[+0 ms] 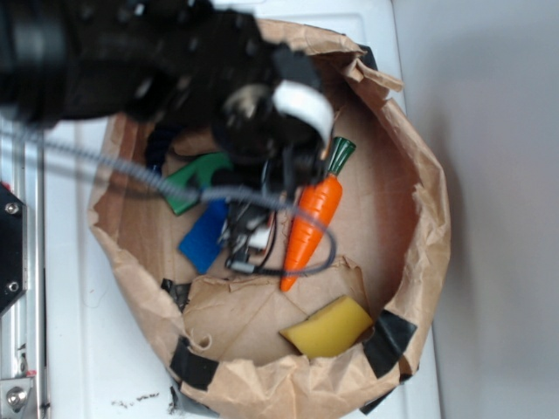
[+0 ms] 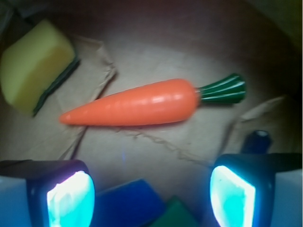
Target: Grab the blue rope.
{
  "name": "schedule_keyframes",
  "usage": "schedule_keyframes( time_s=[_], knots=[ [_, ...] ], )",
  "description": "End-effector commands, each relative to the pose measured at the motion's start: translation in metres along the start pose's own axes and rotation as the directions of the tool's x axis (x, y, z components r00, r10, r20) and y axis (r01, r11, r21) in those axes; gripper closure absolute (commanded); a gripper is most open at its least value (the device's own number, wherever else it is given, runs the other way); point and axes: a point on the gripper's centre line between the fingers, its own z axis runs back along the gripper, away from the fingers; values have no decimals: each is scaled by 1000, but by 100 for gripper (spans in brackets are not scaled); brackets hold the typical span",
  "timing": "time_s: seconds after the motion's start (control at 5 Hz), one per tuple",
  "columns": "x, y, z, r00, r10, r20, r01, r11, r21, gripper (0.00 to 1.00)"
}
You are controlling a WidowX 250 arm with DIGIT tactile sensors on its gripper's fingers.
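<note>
In the exterior view only a short dark navy stretch of the blue rope (image 1: 158, 147) shows, by the bag's far left wall; the black arm hides the remainder. The wrist view catches one dark navy end of the blue rope (image 2: 258, 140) just above the right finger. My gripper (image 1: 248, 236) hangs over the bag floor between the bright blue block and the carrot, away from the rope. It is open (image 2: 151, 198), with nothing between the glowing pads (image 2: 71, 201); the block and a green piece lie below the gap.
Inside the crumpled paper bag (image 1: 419, 201) lie an orange carrot (image 1: 313, 223) (image 2: 137, 104), a bright blue block (image 1: 204, 237) (image 2: 128, 205), a green piece (image 1: 194, 179) and a yellow sponge (image 1: 330, 327) (image 2: 35, 64). A grey cable (image 1: 113, 164) crosses the left rim.
</note>
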Motion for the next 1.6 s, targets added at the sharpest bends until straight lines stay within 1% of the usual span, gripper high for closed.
schedule_keyframes(
  time_s=[0.0,0.2,0.6,0.8,1.0,1.2,1.4],
  knots=[
    [-5,28,0,999,1,47,-6,994,105,0],
    [-1,32,-7,999,26,34,-31,989,147,0],
    [16,36,-26,997,60,54,-70,976,204,0],
    [21,32,-39,997,56,59,-68,970,235,0],
    [28,29,-55,998,38,49,-49,968,247,0],
    [30,21,-62,999,-45,14,42,985,170,0],
    [28,18,-55,998,-59,32,55,991,119,100]
  ],
)
